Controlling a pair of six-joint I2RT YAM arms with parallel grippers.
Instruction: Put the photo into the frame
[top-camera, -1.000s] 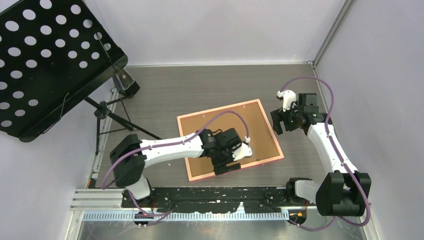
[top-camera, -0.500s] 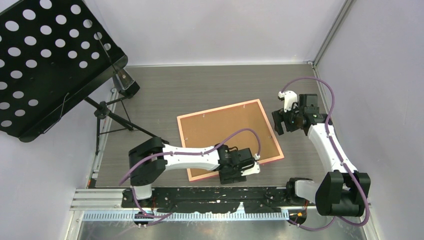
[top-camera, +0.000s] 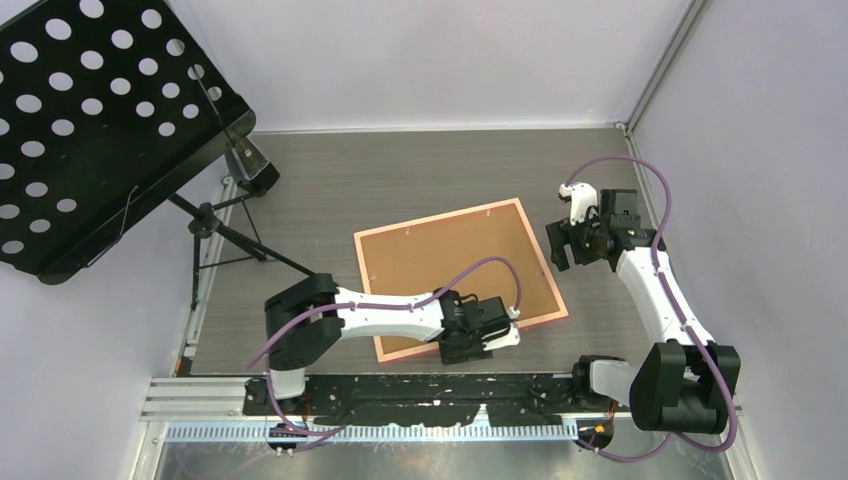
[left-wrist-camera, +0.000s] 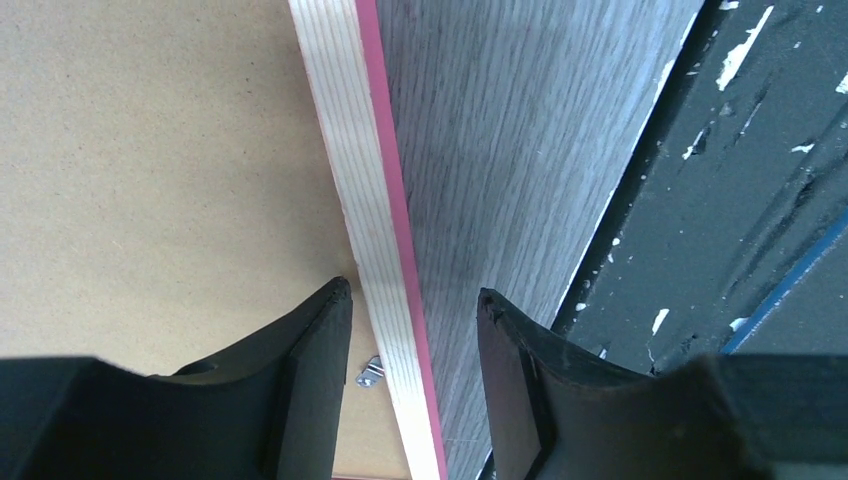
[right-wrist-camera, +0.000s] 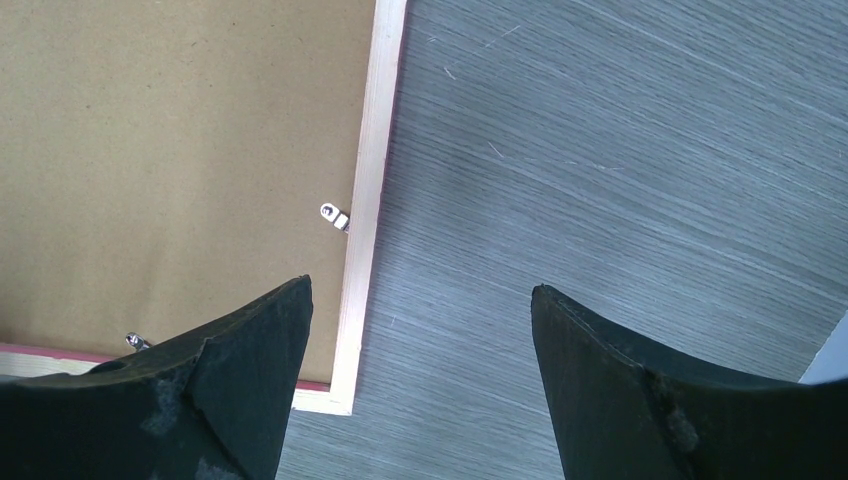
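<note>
Flat brown-backed frame (top-camera: 450, 255) — left jaws parted astride its rim, right jaws wide, empty

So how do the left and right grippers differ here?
The left gripper sits low, jaws straddling the near edge of the frame. The right gripper hangs higher, beside the frame's right edge. The left's gap is narrow and the right's is wide. Both are open and hold nothing.
</note>
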